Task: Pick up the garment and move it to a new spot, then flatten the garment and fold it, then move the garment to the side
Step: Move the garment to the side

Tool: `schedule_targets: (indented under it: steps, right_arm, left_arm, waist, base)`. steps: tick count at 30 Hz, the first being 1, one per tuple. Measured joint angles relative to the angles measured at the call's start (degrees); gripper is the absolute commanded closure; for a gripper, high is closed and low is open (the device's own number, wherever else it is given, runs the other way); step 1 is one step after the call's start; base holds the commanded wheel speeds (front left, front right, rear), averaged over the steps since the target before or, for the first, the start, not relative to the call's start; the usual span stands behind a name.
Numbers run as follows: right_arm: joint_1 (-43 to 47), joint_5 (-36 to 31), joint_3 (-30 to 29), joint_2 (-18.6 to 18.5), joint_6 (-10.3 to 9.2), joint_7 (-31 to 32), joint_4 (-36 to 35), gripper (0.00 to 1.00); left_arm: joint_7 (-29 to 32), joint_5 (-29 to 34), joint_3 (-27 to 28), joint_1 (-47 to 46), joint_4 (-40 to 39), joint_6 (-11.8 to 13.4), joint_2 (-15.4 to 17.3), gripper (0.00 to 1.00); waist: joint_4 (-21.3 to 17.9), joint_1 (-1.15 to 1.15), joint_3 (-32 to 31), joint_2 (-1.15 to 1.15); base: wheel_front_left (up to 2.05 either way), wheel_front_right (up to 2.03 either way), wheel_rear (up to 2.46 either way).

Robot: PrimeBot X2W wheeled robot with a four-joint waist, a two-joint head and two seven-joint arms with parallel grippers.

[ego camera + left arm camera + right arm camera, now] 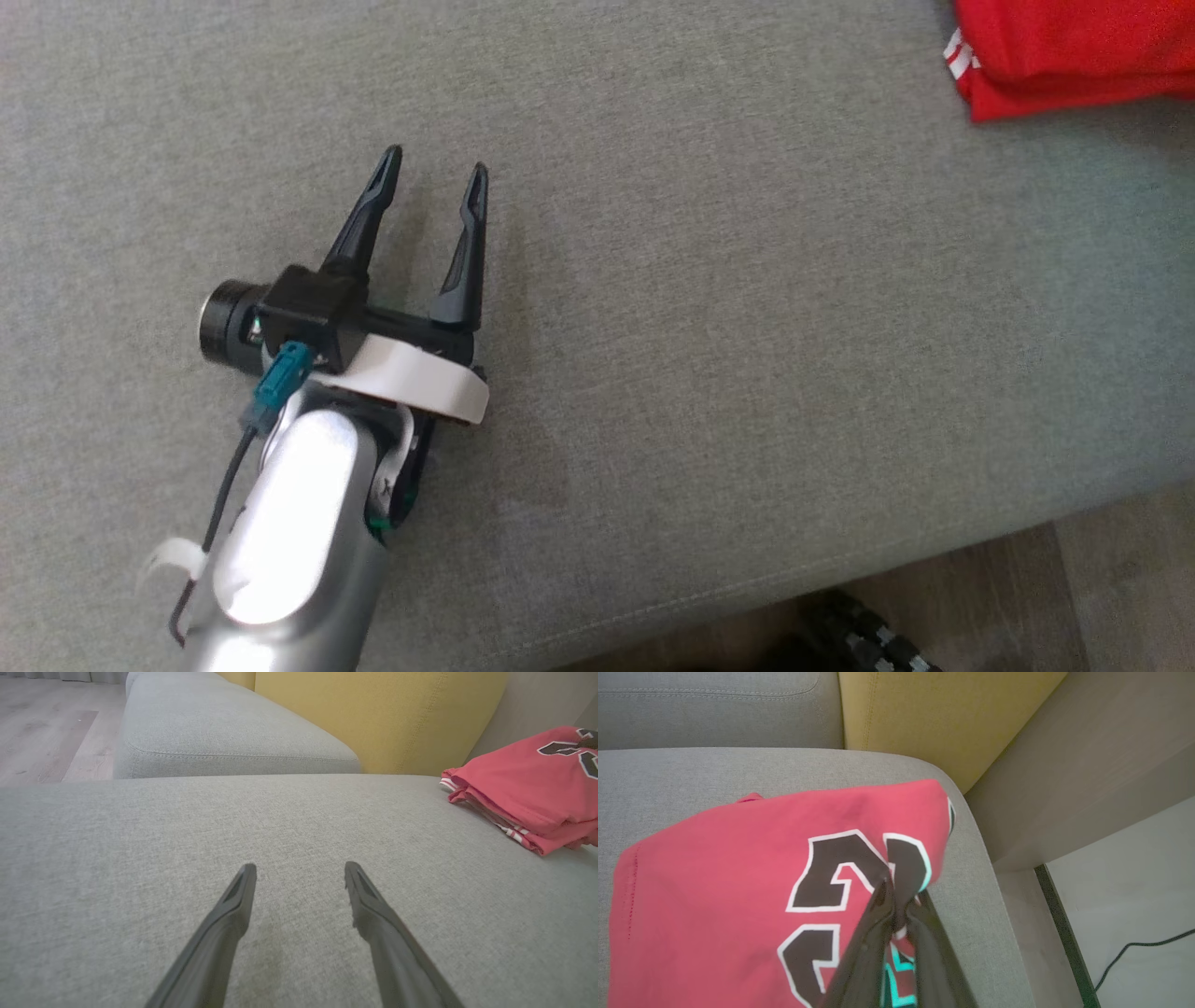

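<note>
The garment (1074, 56) is a red jersey with black, white-edged numbers, folded and lying at the far right of the grey sofa seat (747, 327). In the left wrist view the garment (528, 784) is a folded stack off to the right. My right gripper (899, 896) is shut on the garment (738, 858), pinching its printed right edge near the seat's corner. My left gripper (437, 159) hovers open over bare seat fabric, well to the left of the garment. In its own view the left gripper (300, 867) holds nothing.
A yellow back cushion (383, 714) stands behind the seat, with another grey cushion (224, 732) further left. The seat's front edge drops to wood floor (1074, 597). Right of the sofa are a pale wooden panel (1087, 765) and a black cable (1134, 952) on the floor.
</note>
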Motion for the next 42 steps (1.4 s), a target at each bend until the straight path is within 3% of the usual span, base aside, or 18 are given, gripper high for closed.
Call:
schedule_targets:
  steps: [1,2,7,13,18,22,31,36,42]
  right_arm:
    - [0.0,0.0,0.0,0.0,0.0,0.0,0.0,0.09]
    - [-0.15,-0.45,0.05,0.16,0.0,-0.68,0.9,0.0]
    - [-0.9,-4.27,1.56,1.09,0.0,-5.69,4.59,0.0]
    - [-4.74,-12.14,0.35,1.69,0.0,-17.51,11.4,0.0]
    - [-3.36,-12.81,-1.48,6.81,0.0,-26.11,11.48,0.0]
    - [2.95,-10.35,-2.59,9.88,0.0,-32.3,5.89,0.0]
    - [22.75,-4.01,-8.98,11.61,0.0,-35.33,-8.67,0.0]
    - [37.89,-4.85,-14.37,12.84,0.0,-35.38,-19.65,0.0]
    - [53.86,-11.99,-24.39,17.64,0.0,-35.54,-30.08,0.0]
  left_arm:
    - [0.0,0.0,0.0,0.0,0.0,0.0,0.0,0.0]
    - [0.0,0.0,0.0,-0.27,-0.02,0.01,-0.01,0.0]
    - [-0.03,-0.05,0.08,-0.5,0.25,0.52,-0.03,0.0]
    - [-0.35,-1.44,0.48,-0.25,0.58,0.48,-0.16,0.0]
    - [-0.62,-2.4,2.97,2.35,-1.24,1.04,-0.29,0.0]
    - [-0.71,-4.16,6.05,7.57,-2.42,1.0,0.09,0.0]
    - [-0.73,-8.25,12.28,15.09,-4.12,2.33,0.12,0.0]
    - [-0.74,-9.98,12.89,18.55,-2.61,1.93,0.07,0.0]
    - [-0.73,-7.7,13.59,19.2,-2.29,2.09,-0.02,0.0]
  waist:
    - [0.0,0.0,0.0,0.0]
    - [0.18,0.0,0.17,0.0]
    - [1.08,0.01,-0.19,0.0]
    - [2.08,0.0,-4.38,0.0]
    - [3.33,-0.01,-10.44,0.0]
    - [4.37,-0.01,-17.35,0.0]
    - [6.15,-0.01,-28.19,0.0]
    - [7.94,-0.01,-31.22,0.0]
    - [10.04,-0.01,-32.17,0.0]
  base:
    - [0.0,0.0,0.0]
    - [0.0,0.0,0.0]
    - [0.0,0.0,0.0]
    - [0.0,0.0,0.0]
    - [0.0,0.0,0.0]
    - [0.0,0.0,0.0]
    - [0.0,0.0,0.0]
    - [0.0,0.0,0.0]
    - [0.0,0.0,0.0]
